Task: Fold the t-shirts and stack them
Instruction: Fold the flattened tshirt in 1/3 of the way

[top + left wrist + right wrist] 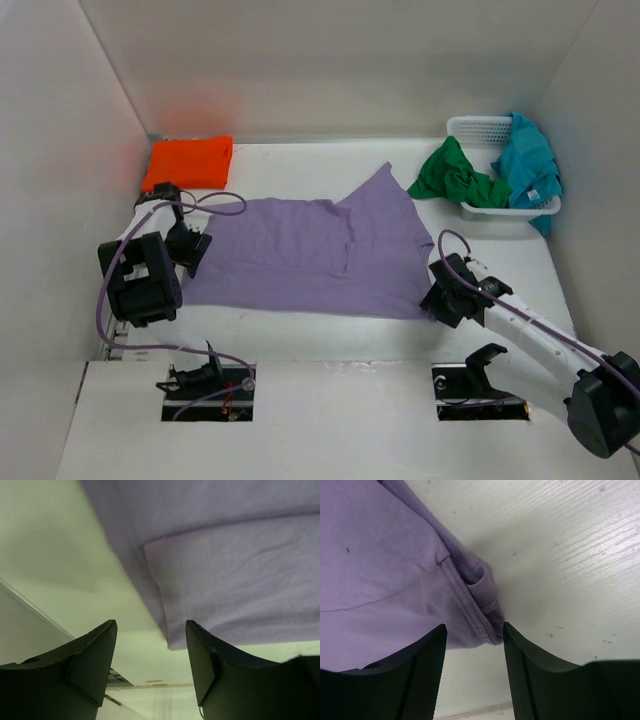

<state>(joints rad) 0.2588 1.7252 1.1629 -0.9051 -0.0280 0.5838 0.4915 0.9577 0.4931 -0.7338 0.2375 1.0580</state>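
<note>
Parted, empty jaws are shown on the left gripper (151,630) and right gripper (474,630), each set at a near corner of the lavender t-shirt (300,255) spread flat on the table (400,335); both cloth layers should be pinched deeply and lifted together.

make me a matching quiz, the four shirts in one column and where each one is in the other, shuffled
1 orange shirt
2 purple shirt
3 green shirt
4 teal shirt

a spread flat in the middle
b draped over the right end of the basket
c folded, far left corner
d hanging over the basket's left rim

Pairs: 1-c, 2-a, 3-d, 4-b
</note>
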